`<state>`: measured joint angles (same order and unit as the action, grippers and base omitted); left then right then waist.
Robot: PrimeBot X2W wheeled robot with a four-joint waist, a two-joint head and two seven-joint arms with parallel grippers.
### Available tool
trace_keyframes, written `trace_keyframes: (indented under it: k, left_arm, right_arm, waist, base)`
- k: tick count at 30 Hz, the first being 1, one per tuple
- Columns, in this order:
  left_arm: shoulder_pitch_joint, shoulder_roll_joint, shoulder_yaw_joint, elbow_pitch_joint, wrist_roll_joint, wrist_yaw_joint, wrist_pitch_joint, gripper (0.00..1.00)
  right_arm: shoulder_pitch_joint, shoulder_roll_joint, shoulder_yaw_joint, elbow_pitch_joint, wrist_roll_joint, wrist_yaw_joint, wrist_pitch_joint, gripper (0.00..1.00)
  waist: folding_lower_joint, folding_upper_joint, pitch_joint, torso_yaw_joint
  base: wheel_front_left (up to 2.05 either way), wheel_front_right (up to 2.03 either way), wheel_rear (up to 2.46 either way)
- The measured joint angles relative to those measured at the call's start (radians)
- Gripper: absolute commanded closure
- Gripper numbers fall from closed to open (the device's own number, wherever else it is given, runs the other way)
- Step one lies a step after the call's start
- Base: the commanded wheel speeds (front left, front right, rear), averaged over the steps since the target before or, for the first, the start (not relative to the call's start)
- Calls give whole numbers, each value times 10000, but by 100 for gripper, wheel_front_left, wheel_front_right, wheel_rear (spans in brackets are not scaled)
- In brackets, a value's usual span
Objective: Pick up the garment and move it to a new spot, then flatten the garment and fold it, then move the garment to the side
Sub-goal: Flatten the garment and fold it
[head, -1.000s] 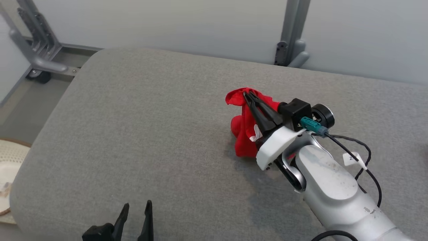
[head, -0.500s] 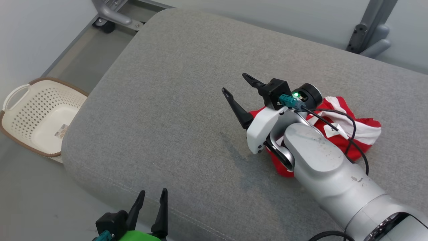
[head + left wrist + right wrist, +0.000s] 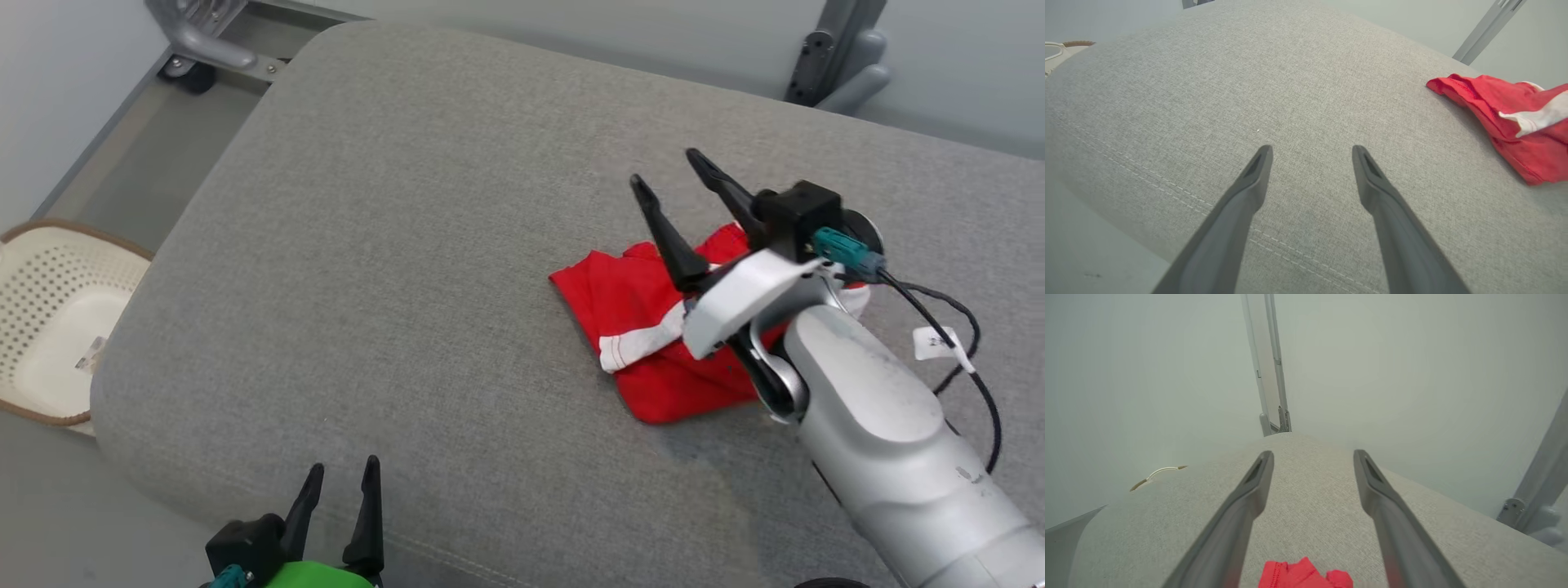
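Note:
The garment (image 3: pixel 645 335) is red with a white band and lies crumpled on the grey cushion (image 3: pixel 424 245), right of centre. It shows at the right edge of the left wrist view (image 3: pixel 1515 118), and a red bit of it (image 3: pixel 1302 575) lies low between the fingers in the right wrist view. My right gripper (image 3: pixel 665 167) hangs above the garment, open and empty, its fingers pointing away over the cushion (image 3: pixel 1310 506). My left gripper (image 3: pixel 343 474) stands open and empty at the cushion's near edge (image 3: pixel 1167 183), well left of the garment.
A cream perforated basket (image 3: pixel 49 327) with a brown rim sits on the floor left of the cushion. Grey metal frame legs (image 3: pixel 841 57) stand behind the cushion at the wall. A black cable with a white tag (image 3: pixel 939 343) hangs off my right wrist.
My right gripper has opened and let go of the garment, which now lies on the cushion. The gripper hangs above it. The head view has shifted; the left gripper stays open.

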<state>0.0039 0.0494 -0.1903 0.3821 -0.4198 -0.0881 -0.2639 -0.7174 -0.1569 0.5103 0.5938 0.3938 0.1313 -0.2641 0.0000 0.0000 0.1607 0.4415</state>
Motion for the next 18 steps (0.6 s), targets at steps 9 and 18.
trace_keyframes:
  k: [9, 18]
  left_arm:
    - [151, -2, 163, 31, 121, -105, 0, 0]
    - [153, -2, 79, -25, 157, -190, 0, 0]
  right_arm:
    - [2227, -777, -2686, -291, -500, -2, 0, 0]
    - [3340, -742, -3948, 654, -911, -6, 0, 0]
  waist:
    - [0, 0, -559, -1120]
    - [0, 0, -569, -1313]
  base:
    - [0, 0, 0]
    - [0, 0, 0]
